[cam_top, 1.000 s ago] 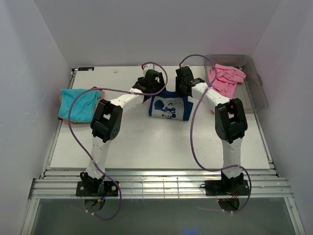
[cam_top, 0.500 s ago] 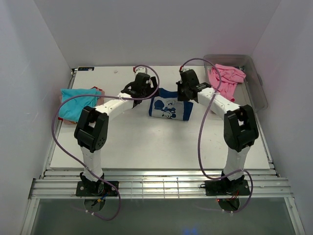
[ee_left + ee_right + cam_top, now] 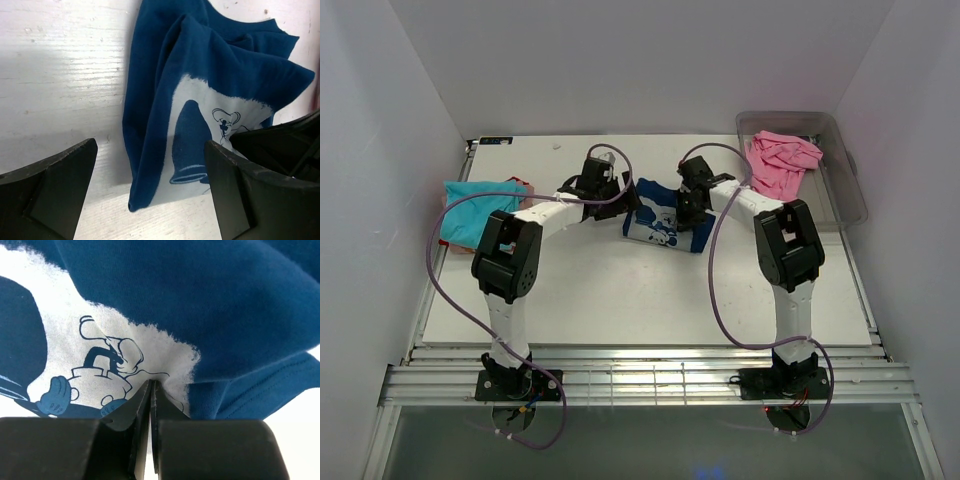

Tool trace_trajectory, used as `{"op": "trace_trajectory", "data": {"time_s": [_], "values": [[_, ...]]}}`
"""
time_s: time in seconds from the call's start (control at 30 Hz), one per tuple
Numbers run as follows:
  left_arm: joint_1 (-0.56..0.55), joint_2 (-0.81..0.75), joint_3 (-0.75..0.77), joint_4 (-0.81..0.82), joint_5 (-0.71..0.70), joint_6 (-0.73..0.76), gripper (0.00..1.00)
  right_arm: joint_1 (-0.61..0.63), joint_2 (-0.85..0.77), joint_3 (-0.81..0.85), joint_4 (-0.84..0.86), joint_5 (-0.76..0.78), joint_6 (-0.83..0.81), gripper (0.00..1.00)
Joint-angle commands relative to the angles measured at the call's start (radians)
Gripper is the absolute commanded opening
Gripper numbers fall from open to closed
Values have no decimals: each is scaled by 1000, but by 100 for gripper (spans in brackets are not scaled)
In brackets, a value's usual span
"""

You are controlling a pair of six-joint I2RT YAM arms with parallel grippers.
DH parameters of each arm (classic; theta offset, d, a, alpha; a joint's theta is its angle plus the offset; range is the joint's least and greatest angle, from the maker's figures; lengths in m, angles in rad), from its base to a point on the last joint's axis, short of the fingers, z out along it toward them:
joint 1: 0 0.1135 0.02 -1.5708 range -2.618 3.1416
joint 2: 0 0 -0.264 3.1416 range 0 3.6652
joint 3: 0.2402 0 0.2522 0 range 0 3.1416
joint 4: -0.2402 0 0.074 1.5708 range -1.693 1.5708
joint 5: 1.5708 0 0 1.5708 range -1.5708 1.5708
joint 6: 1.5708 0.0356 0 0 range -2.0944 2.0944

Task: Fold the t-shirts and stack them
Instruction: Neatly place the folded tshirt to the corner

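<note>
Seen from above, the navy t-shirt [image 3: 662,218] lies roughly folded mid-counter [image 3: 620,290] between the two arms. The turquoise t-shirt [image 3: 480,210] sits at the counter's left edge, and the pink t-shirt [image 3: 782,162] is draped in the clear tub [image 3: 850,195]. Only the wrist views settle the grips. The left fingers [image 3: 623,197] stand spread wide, holding nothing, at the navy shirt's creased edge. The right fingers [image 3: 151,390] are pressed together, pinching its white printed cloth.

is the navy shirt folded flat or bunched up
Folded fairly flat, though the navy t-shirt shows loose, uneven creases in the left wrist view, and the right gripper is shut on its printed part.
</note>
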Motion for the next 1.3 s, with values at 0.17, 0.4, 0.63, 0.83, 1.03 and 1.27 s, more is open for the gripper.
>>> {"op": "trace_trajectory", "data": {"time_s": [0.17,0.4,0.63,0.83,1.03,1.27], "values": [[5,119,-6,85,199,-62,98,10,-50,-89,-13,-48,16,8],[-30,166,2,137,229,-120,98,16,-50,-91,-2,-60,19,8],[-131,202,40,140,216,-151,98,24,-52,-94,1,-52,22,8],[-190,215,14,140,184,-171,82,24,-63,-99,5,-46,24,8],[-176,205,49,41,103,-122,4,24,-75,-118,14,-40,27,11],[-81,75,112,-125,16,2,0,24,-179,-137,16,0,13,76]]}}
